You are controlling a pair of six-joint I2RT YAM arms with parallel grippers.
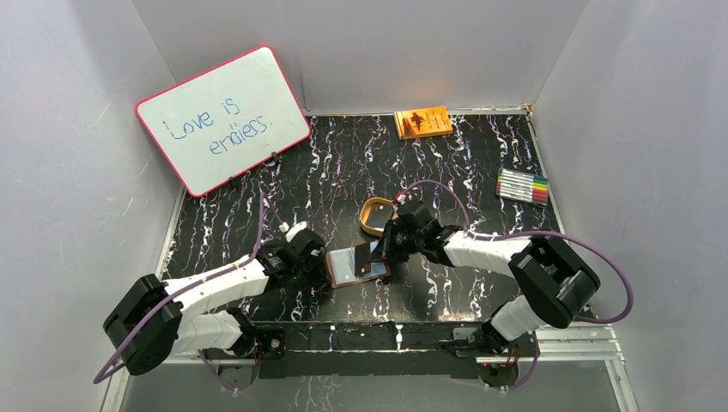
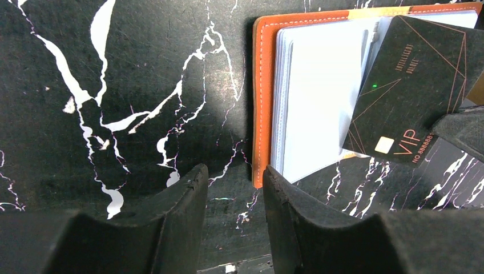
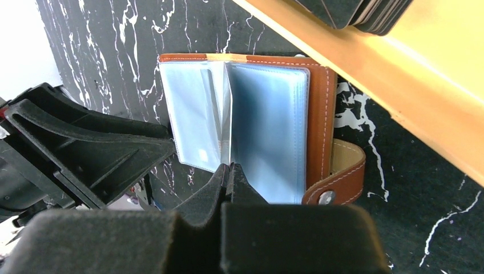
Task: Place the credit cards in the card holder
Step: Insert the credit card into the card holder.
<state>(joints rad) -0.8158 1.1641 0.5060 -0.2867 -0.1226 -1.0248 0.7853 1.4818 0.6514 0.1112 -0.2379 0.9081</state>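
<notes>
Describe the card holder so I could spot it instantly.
On the black marbled table, look between the left gripper and right gripper. The card holder lies open there: brown leather around pale clear sleeves, unlike the tan oval tray behind it.

Brown leather bifold card holder with clear sleeves (image 2: 263,103): right part cut off by the left wrist picture's edge. Black plastic credit card with copper lines and VIP lettering (image 2: 408,80), over the holder's right page: part of its right edge covered by a dark finger (image 2: 462,128) of the right gripper (image 1: 386,249). Stack of dark cards (image 3: 348,8) in the tan oval tray (image 3: 399,85) beside the holder: cut off at top, count untellable.
</notes>
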